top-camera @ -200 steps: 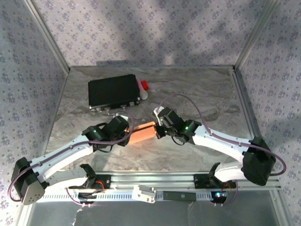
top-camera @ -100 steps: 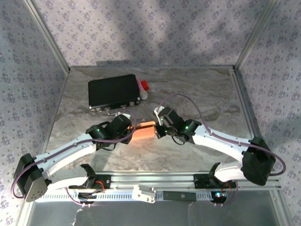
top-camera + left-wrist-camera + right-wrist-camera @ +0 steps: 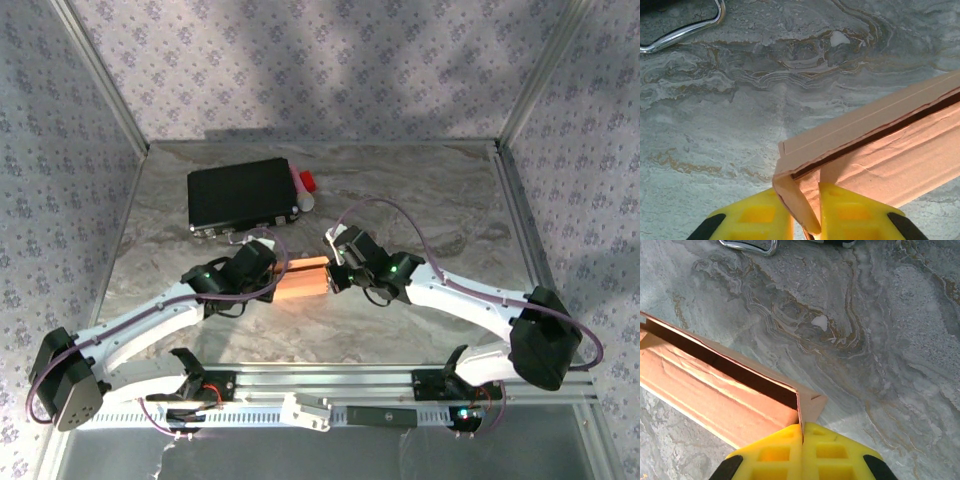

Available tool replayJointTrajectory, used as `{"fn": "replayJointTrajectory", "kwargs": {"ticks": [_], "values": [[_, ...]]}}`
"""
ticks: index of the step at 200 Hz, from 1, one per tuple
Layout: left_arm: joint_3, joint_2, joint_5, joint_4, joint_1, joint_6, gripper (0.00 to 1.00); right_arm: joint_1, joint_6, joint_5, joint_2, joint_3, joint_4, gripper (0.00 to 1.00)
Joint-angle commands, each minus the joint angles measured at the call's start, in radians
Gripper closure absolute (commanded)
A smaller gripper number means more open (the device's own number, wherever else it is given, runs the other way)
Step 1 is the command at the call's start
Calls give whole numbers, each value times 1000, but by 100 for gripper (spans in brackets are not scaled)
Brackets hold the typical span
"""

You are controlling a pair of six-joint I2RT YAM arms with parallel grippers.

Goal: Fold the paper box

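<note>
The paper box [image 3: 305,280], a salmon-orange open trough of thin cardboard, is held up above the marble table between my two grippers. At its left end my left gripper [image 3: 272,284] holds the folded-in end flap. In the left wrist view that flap stands slanted between the yellow fingers [image 3: 752,220] of the left gripper [image 3: 805,200], and the box [image 3: 900,150] runs off to the right. At the right end my right gripper [image 3: 336,279] is shut on the thin end wall. The right wrist view has the right gripper [image 3: 802,427] pinching that wall edge, with the box [image 3: 715,390] stretching away to the left.
A black flat case [image 3: 242,195] lies at the back left, with a small red and white object [image 3: 304,186] against its right side. Its metal clasps show at the top of the wrist views [image 3: 685,32] [image 3: 750,246]. Patterned walls and metal posts enclose the table.
My left gripper has narrowed its jaws onto the box's left end flap and the left arm has shifted slightly towards the box. The right gripper has stayed shut in place.
</note>
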Motion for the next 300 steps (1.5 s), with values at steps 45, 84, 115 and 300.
{"fn": "replayJointTrajectory", "kwargs": {"ticks": [45,84,115,300], "values": [[16,-16,-3,-83,0,7,64,-3,19,-14,22,46,-26,100],[99,-107,19,-179,16,8,60,-9,24,-15,30,52,-37,100],[167,-81,124,-254,75,62,58,-11,22,-23,32,55,-37,100],[156,5,95,-229,91,92,90,-7,30,-35,36,72,-47,100]]}}
